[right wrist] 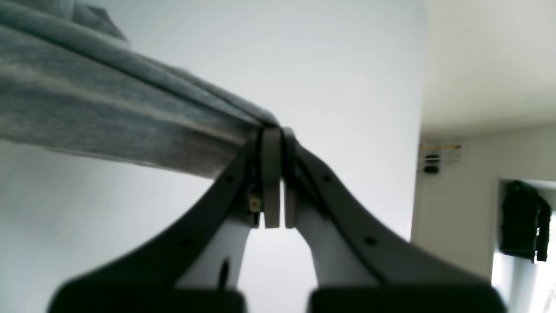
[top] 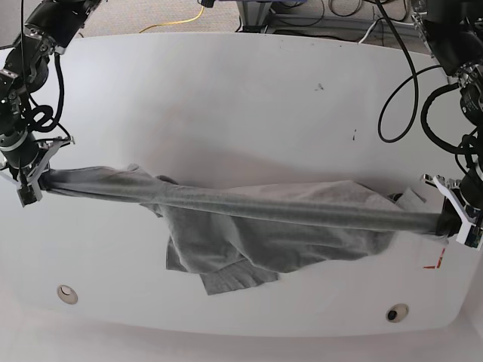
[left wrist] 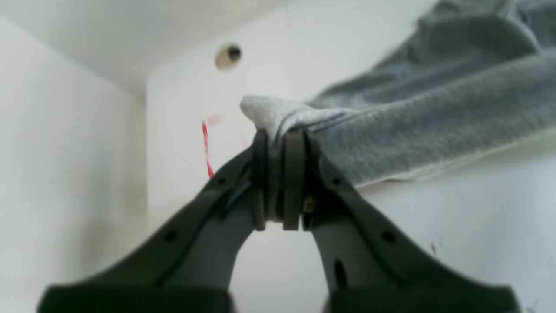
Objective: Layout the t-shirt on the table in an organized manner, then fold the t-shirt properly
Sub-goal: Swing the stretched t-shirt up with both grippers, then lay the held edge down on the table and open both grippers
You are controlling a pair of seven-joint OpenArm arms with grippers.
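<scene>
T-shirt fabric, heather grey, is stretched into a long taut band across the white table, running from the table's left edge to its right edge in the base view, nearer the front edge than the back. Below the band the rest of the garment hangs and lies crumpled on the tabletop around the middle, with a folded flap reaching toward the front edge. The left gripper is clamped tight on a bunched corner of the cloth, a small pale tip of fabric poking out past its fingers; in the base view this gripper sits at the right edge of the table. The right gripper is likewise closed on the other end of the band, the cloth running away from its jaws to the upper left in the right wrist view; it sits at the table's left edge in the base view. A red tape mark lies on the tabletop near the front right corner, just beside the left gripper. Two round grommets are set near the front edge, one toward each front corner.
</scene>
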